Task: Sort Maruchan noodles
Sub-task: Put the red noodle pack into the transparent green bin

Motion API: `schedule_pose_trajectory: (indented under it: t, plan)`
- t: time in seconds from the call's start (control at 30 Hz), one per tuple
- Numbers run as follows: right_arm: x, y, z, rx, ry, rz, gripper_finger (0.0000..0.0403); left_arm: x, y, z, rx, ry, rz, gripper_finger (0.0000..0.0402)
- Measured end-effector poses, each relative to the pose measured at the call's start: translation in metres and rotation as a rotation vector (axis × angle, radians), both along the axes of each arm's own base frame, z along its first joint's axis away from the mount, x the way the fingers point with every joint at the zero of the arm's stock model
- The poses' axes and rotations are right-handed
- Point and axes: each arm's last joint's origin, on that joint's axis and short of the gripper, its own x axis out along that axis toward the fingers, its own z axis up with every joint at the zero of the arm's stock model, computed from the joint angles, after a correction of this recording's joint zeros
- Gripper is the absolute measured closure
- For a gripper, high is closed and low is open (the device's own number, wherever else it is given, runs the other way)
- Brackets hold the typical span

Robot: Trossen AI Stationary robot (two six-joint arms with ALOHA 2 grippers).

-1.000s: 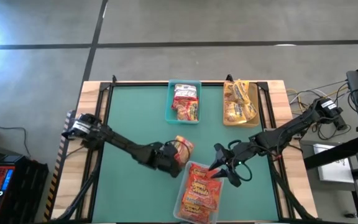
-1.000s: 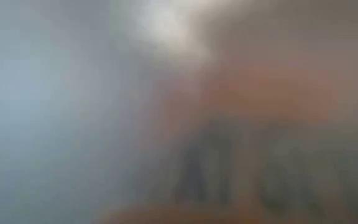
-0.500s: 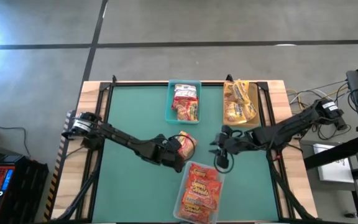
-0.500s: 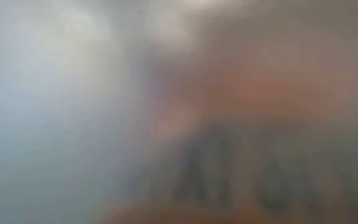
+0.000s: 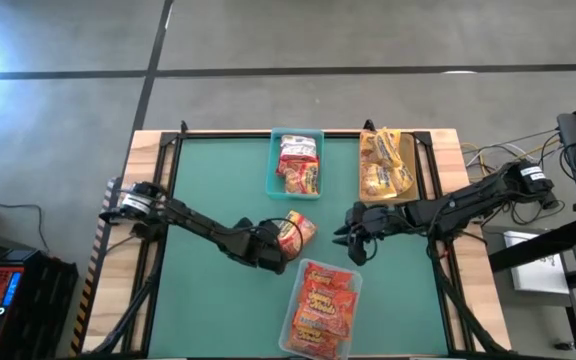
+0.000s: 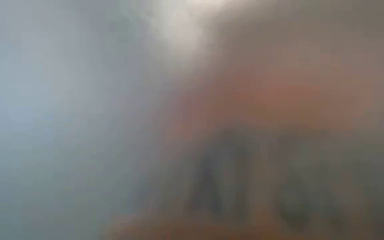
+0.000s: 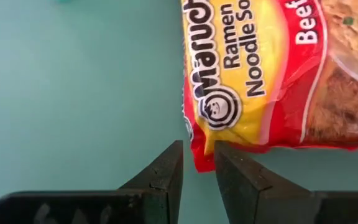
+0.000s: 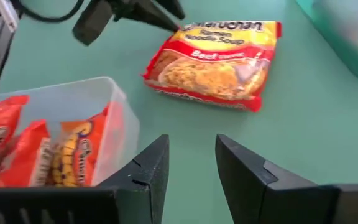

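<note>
Left tool (image 7: 197,165) pinching the sealed edge of a red-and-yellow beef ramen packet (image 5: 296,232) lying mid-counter (image 5: 208,190), right tool (image 8: 191,162) spread and empty just beside it, above the clear bin (image 5: 293,310) of orange packets (image 5: 323,305), teal bin (image 5: 274,170) and tan bin (image 5: 364,190) holding more packets at the far edge

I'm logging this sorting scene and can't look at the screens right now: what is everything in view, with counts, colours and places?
Table: one, green top with a wooden border.
Teal bin: one, far middle, holds red-and-white packets.
Tan bin: one, far right, holds yellow packets.
Clear bin: one, near edge, holds red-orange packets.
Loose beef ramen packet: one, red and yellow, mid-table.
Left tool: fingers closed on that packet's corner.
Right tool: open, empty, above the mat right of the packet.
</note>
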Motion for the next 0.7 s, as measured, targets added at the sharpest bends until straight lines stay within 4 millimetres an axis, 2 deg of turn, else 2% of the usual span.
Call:
schedule_pose_trajectory:
  t: [0.27,0.4,0.57,0.7]
  plan:
    - [-0.002,-0.008,-0.005,-0.087,0.007,-0.11,0.028,0.023,0.007,-0.009,0.0,-0.108,-0.068,0.0326]
    - [-0.002,-0.009,-0.004,-0.118,0.005,-0.099,0.0284,0.034,0.016,-0.011,0.016,-0.154,-0.089,0.0326]
    - [-0.003,-0.009,-0.005,-0.143,0.022,-0.081,0.0289,0.041,0.021,-0.006,0.046,-0.204,-0.12,0.0326]
    - [-0.007,-0.009,-0.01,-0.13,0.082,-0.096,0.0286,0.04,0.021,0.008,0.057,-0.229,-0.154,0.0326]
